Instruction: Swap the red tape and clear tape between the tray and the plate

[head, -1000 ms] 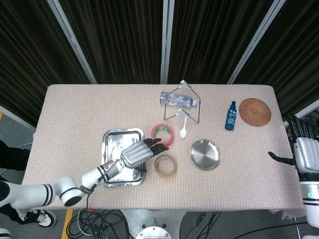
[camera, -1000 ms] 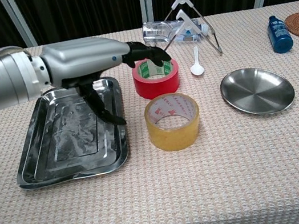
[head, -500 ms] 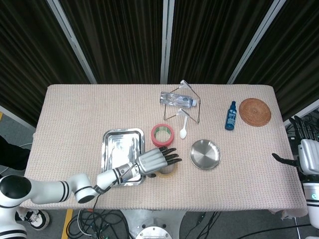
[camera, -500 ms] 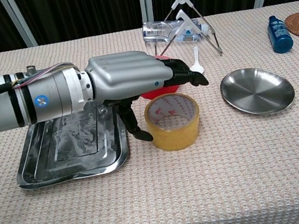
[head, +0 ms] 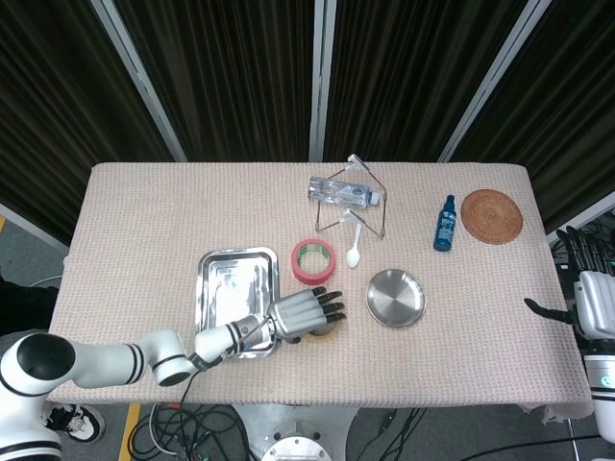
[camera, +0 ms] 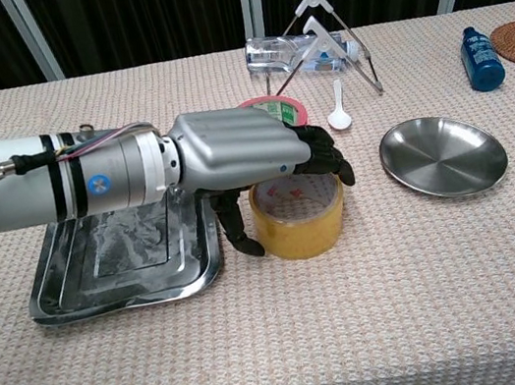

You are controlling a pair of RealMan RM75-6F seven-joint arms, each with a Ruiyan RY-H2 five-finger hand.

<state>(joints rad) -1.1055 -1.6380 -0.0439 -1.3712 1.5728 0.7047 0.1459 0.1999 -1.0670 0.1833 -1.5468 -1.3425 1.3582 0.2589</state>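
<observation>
The clear tape (camera: 299, 217) stands on the cloth between the steel tray (camera: 65, 286) and the round steel plate (camera: 443, 156). My left hand (camera: 242, 150) lies across its top, fingers curled over the far right rim and thumb against its left wall. From above, the left hand (head: 304, 313) hides most of the clear tape (head: 327, 331). The red tape (head: 313, 259) sits just behind, off the tray (head: 235, 274) and the plate (head: 395, 298); in the chest view only a sliver of the red tape (camera: 272, 102) shows. My right hand (head: 588, 293) hangs empty at the table's right edge, fingers spread.
A wire stand with a plastic bottle (head: 343, 192) stands at the back. A white spoon (head: 353, 252) lies by the red tape. A blue bottle (head: 444, 224) and a woven coaster (head: 491, 215) are at the back right.
My left hand moved from over the tray's right side to the clear tape, lowered onto it, and curled its fingers over the roll with the thumb coming to its side. The right hand has barely shifted.
</observation>
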